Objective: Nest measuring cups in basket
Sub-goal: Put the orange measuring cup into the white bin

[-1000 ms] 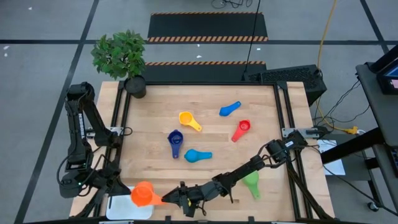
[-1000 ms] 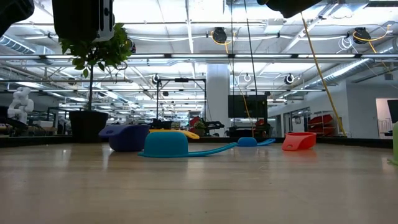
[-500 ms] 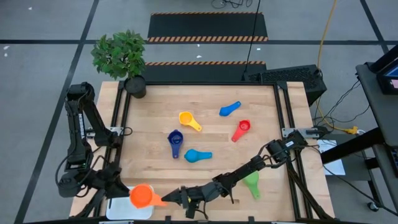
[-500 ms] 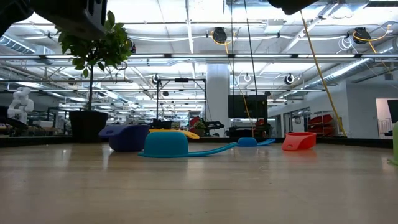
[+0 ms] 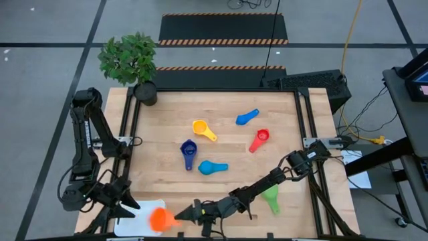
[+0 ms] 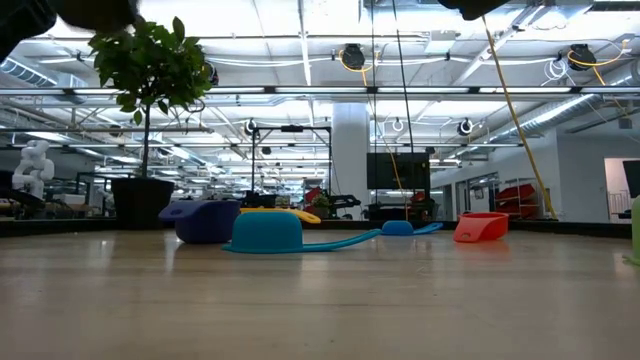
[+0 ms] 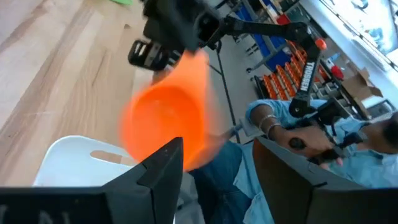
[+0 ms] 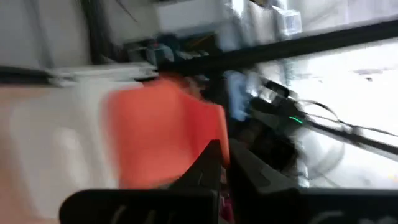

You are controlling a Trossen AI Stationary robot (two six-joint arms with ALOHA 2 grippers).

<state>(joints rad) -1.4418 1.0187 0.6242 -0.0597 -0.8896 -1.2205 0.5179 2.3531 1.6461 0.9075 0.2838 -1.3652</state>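
The orange measuring cup [image 5: 159, 218] hangs over the white basket [image 5: 142, 209] at the table's near left corner, and my right gripper [image 5: 182, 215] is shut on it. It also shows large in the left wrist view, orange cup [image 7: 166, 124], beyond my left gripper [image 7: 227, 171]. My left gripper [image 5: 132, 206] stands open just left of the cup and touches nothing. The other cups lie on the wood: yellow [image 5: 203, 129], dark blue [image 5: 188, 152], light blue [image 5: 212, 167], a second blue one [image 5: 247, 118], red [image 5: 259, 139] and green [image 5: 270, 198]. My right gripper pinches the orange cup's handle [image 5: 172, 217] between its two fingers. It comes in about level from the table's right, with the fingers lying along the handle. The cup is lifted clear above the basket, tipped on its side, its mouth [image 7: 155, 121] toward my left gripper.
A potted plant [image 5: 144, 90] stands at the table's far left corner. Dark rails run along the left and right edges. A person [image 7: 311, 137] sits beyond the near edge. The loose cups lie around the table's middle and right.
My left gripper has opened and let go of the orange cup. My right gripper has rolled about its own line while keeping the handle. The cup has turned with it and shifted a little toward the near edge, over the basket.
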